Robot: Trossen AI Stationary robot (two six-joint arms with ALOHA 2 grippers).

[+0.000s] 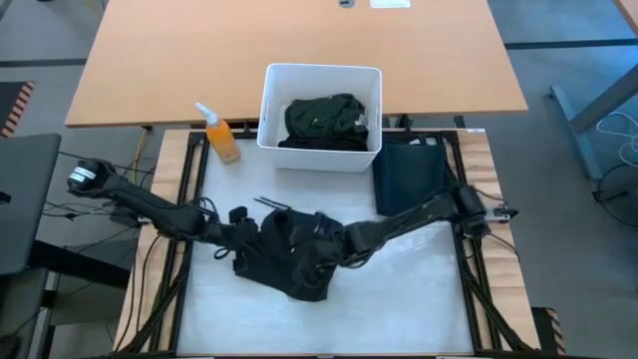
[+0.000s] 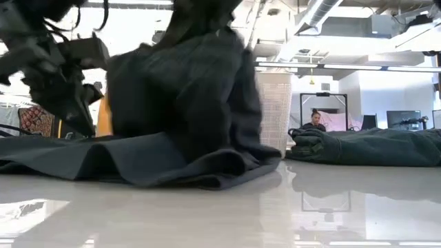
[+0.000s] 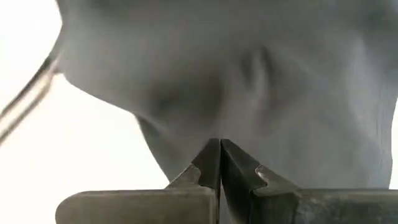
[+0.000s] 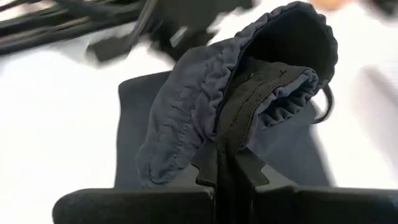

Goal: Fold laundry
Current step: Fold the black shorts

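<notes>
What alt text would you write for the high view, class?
Both arms meet over a dark garment bunched mid-table, only the right gripper shut on it. Behind sit a white bin of clothes and an orange spray bottle.

Low in the centre of the high view lay a plain black garment [image 1: 284, 261] on the white table [image 1: 399, 309]. At upper centre, a white bin [image 1: 321, 82] held a dark green shirt [image 1: 324, 117]. An orange spray bottle [image 1: 220, 136] stood left of it, dark navy trousers [image 1: 411, 172] to its right.
</notes>
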